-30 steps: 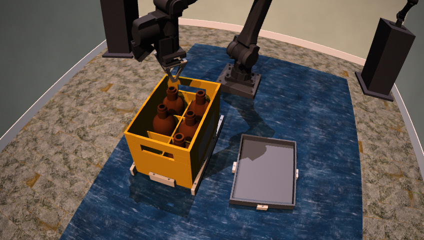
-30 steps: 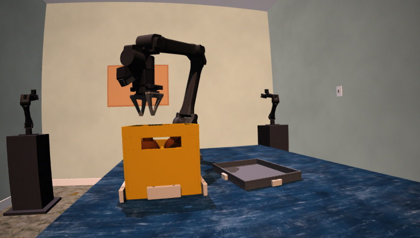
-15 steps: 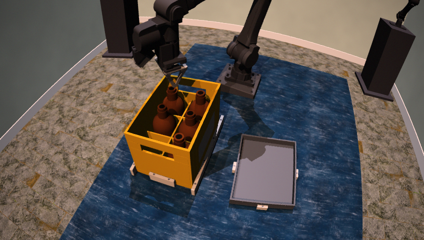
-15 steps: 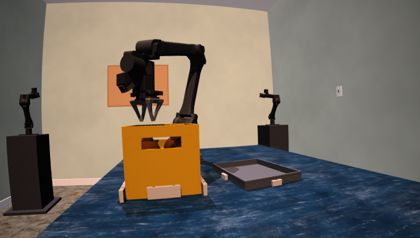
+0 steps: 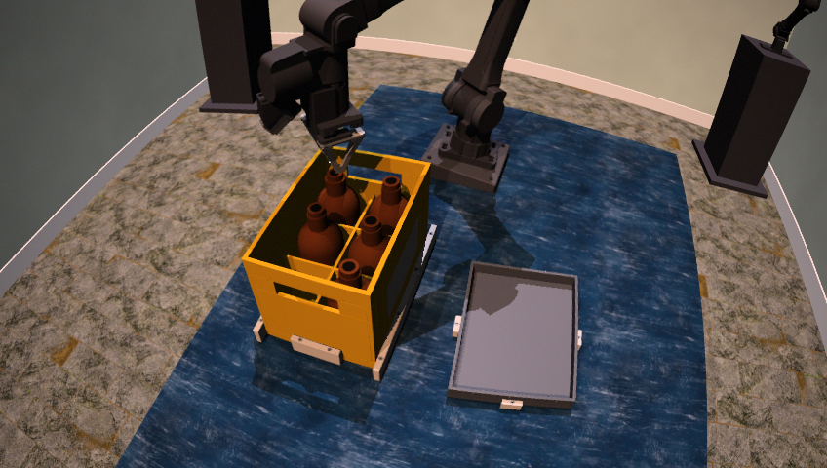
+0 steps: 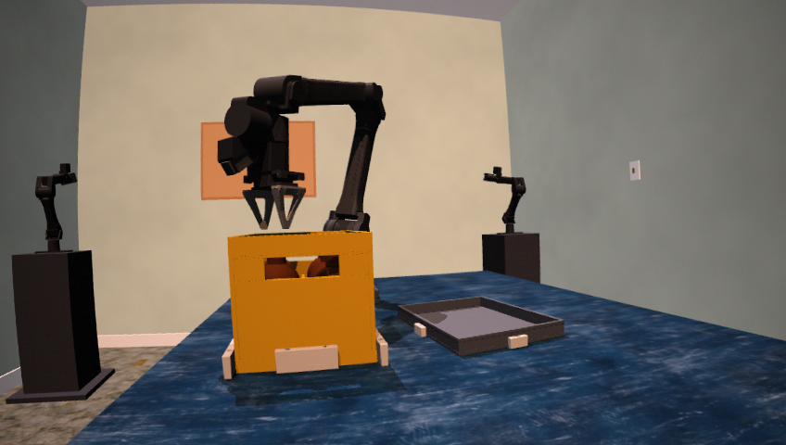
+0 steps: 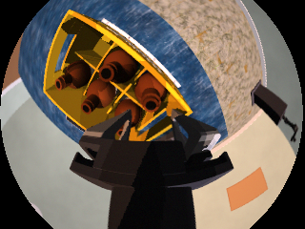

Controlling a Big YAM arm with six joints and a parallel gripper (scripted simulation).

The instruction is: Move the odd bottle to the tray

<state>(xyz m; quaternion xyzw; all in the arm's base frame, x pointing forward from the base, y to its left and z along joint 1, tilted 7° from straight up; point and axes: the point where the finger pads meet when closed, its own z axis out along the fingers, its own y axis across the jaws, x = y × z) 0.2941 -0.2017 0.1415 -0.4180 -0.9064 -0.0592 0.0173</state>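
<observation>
An orange crate (image 5: 339, 260) with dividers holds five brown bottles. The far-left bottle (image 5: 336, 195) stands right under my gripper (image 5: 339, 164). The others are the far-right bottle (image 5: 388, 203), the middle-left bottle (image 5: 318, 233), the middle-right bottle (image 5: 369, 243) and the near-right bottle (image 5: 348, 273). My gripper (image 6: 273, 224) is partly open and empty, its fingertips just above the crate's rim and the far-left bottle's mouth. The wrist view shows the crate (image 7: 109, 83) and bottles below the fingers. The dark grey tray (image 5: 516, 334) lies empty to the crate's right.
Cream blocks (image 5: 316, 349) sit around the crate's base and the tray's edges. The arm's base (image 5: 467, 156) stands behind the crate. Black pedestals (image 5: 754, 110) stand at the table's corners.
</observation>
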